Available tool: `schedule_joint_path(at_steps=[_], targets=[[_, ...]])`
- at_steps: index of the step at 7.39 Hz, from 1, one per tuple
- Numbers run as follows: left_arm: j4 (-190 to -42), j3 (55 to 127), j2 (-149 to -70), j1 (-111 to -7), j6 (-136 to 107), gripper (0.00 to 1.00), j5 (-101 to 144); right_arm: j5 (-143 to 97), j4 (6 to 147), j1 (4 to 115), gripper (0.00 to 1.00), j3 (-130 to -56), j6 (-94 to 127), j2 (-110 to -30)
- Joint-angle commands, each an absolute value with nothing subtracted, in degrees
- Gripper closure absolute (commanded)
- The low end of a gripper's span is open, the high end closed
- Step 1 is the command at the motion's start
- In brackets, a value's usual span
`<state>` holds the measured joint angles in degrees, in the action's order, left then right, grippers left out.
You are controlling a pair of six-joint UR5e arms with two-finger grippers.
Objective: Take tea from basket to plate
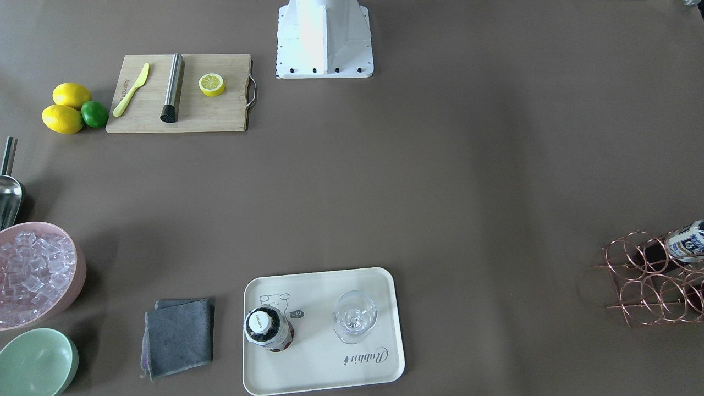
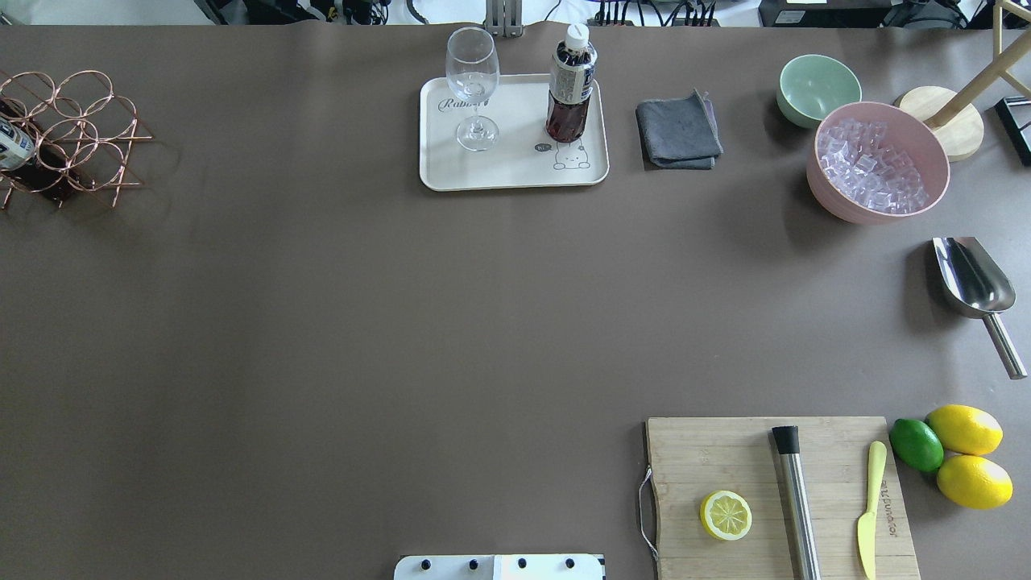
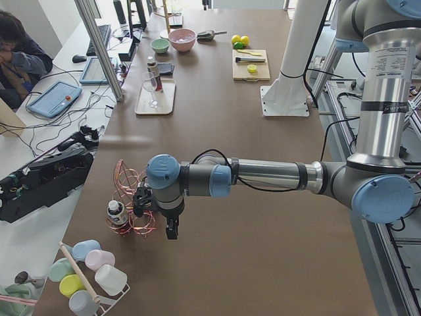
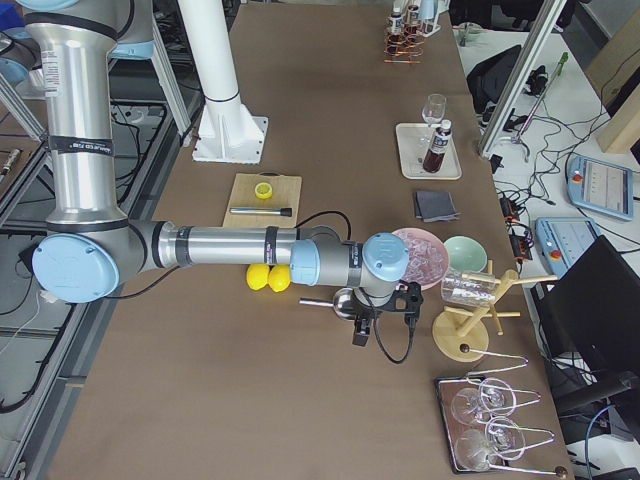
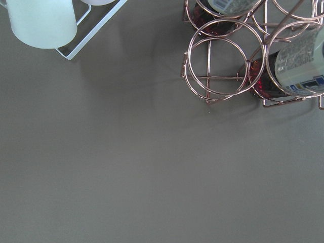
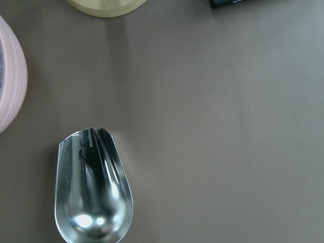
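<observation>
One tea bottle (image 1: pixel 268 328) stands upright on the cream plate (image 1: pixel 319 291), beside a clear stemmed glass (image 1: pixel 354 316); bottle (image 2: pixel 571 84) and plate (image 2: pixel 515 173) also show in the overhead view. The copper basket (image 2: pixel 72 133) sits at the table's left end. Two more tea bottles lie in its cells, one (image 5: pixel 298 63) and another (image 5: pixel 223 7) in the left wrist view. My left gripper (image 3: pixel 172 232) hangs just beside the basket (image 3: pixel 131 197). My right gripper (image 4: pixel 362 335) hangs over the metal scoop. I cannot tell whether either is open or shut.
A wooden cutting board (image 2: pixel 773 491) holds a lemon half, a steel muddler and a yellow knife; lemons and a lime lie beside it. A pink bowl of ice (image 2: pixel 878 173), green bowl (image 2: pixel 817 89), grey cloth (image 2: pixel 678 130) and scoop (image 6: pixel 93 192) stand at the right.
</observation>
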<state>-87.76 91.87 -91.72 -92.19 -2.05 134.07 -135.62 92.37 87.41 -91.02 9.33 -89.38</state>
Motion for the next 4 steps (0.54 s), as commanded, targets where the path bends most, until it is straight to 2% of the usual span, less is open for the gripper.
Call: schedule_joint_path(at_steps=[1, 4], targets=[[-87.71, 92.11, -91.41, -91.93, -2.02, 0.02, 133.68, -135.26, 92.37, 86.23, 0.0, -91.14, 9.14, -89.3], [-87.63, 92.2, -91.41, -91.93, -2.02, 0.02, 133.86, -135.09, 92.37, 83.59, 0.0, -91.05, 9.4, -88.95]])
